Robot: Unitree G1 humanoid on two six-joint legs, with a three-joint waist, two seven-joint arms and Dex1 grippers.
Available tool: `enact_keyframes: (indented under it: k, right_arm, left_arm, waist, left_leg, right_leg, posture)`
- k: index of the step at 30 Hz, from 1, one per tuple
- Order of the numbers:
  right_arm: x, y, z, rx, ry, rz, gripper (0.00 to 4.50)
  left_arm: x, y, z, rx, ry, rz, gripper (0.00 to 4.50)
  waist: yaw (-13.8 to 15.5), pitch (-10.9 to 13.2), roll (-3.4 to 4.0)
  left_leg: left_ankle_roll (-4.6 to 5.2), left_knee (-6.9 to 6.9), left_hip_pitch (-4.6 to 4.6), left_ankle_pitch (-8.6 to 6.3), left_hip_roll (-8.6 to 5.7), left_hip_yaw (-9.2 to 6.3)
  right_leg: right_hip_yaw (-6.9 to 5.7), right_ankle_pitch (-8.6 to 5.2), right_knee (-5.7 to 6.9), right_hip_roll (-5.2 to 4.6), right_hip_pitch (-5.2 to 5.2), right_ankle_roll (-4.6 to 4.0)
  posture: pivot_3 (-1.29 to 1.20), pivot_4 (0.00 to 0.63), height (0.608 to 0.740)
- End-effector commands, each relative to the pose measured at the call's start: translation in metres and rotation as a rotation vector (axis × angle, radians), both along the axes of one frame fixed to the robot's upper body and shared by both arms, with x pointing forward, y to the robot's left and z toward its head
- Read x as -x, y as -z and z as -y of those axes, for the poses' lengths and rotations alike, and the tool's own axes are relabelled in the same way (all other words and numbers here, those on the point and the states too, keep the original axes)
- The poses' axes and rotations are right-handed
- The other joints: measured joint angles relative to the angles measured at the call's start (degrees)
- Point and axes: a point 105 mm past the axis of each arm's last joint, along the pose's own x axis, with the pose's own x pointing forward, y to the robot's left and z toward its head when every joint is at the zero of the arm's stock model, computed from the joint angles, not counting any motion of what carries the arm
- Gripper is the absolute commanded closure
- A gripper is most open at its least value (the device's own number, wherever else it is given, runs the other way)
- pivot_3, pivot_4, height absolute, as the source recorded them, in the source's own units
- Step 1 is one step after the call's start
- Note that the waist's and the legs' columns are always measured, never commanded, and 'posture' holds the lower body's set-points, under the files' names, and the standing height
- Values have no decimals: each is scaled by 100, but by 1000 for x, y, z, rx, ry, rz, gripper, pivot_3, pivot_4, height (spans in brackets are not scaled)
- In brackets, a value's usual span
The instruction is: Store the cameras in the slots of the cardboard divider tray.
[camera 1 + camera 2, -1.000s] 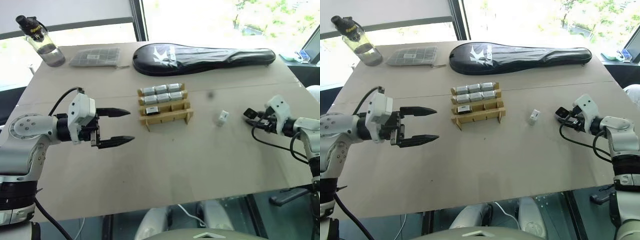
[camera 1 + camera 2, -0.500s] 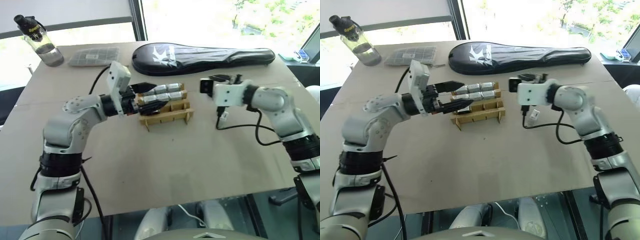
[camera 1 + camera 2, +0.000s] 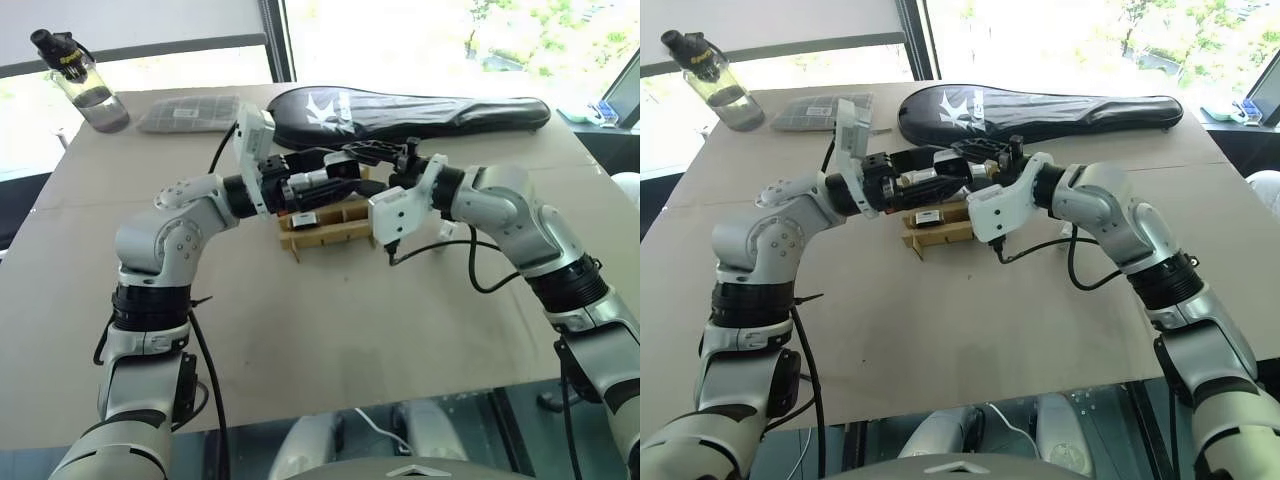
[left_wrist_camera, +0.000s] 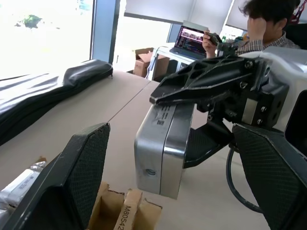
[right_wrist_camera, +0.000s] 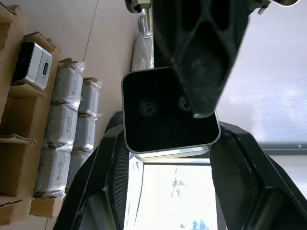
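Over the cardboard divider tray [image 3: 330, 222], both claws meet around one camera.

Right claw [image 4: 165, 98] is clamped on a silver camera [image 4: 160, 155], holding it just above the tray, and the left claw [image 3: 940, 178] sits spread wide on either side of it, its fingers [image 4: 72, 179] not touching it. Right wrist view shows what the head views can't: the camera's black face [image 5: 168, 112] with two small lenses, plus wrapped cameras [image 5: 62, 124] filling the tray's far slots and one unwrapped in a nearer slot. Left wrist view picks up print on a tray strip starting "M8054", too cut off to finish, and a person at a laptop [image 4: 192, 40] behind. Black racket bag [image 3: 400, 110] beyond the tray carries a white logo I can't read.
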Motion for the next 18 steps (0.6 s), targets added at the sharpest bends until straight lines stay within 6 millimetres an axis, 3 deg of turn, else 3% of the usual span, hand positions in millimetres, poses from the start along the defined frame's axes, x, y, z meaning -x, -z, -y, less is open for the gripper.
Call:
enact_keyframes:
  k: [1, 2, 10, 18]
  right_arm:
    - [4, -9, -1, -25, -19, 34, 2649]
    - [4, -8, 0, -23, -18, 31, 2649]
    - [4, -6, 0, -22, -16, 28, 2649]
    - [5, -9, 0, -27, -18, 39, 2649]
  left_arm:
    - [4, -18, -5, 29, 9, 50, 248]
    - [4, -17, -6, 27, 14, 46, 248]
    - [6, -8, -8, -23, 29, 22, 3572]
    - [6, -1, -10, -55, 30, -13, 3572]
  waist:
    - [0, 0, 0]
    - [0, 0, 0]
    - [-1, -1, -1]
    - [0, -1, -1]
  left_leg:
    - [0, 0, 0, 0, 0, 0]
    - [0, 0, 0, 0, 0, 0]
    - [0, 0, 0, 0, 0, -1]
    - [0, 0, 0, 0, -1, -1]
  right_leg:
    - [0, 0, 0, 0, 0, 0]
    - [0, 0, 0, 0, 0, 0]
    - [0, 0, 0, 1, 0, 0]
    - [1, 0, 1, 1, -1, 0]
  posture:
    - [0, 150, 740]
    - [0, 150, 740]
    - [0, 150, 740]
    - [0, 150, 740]
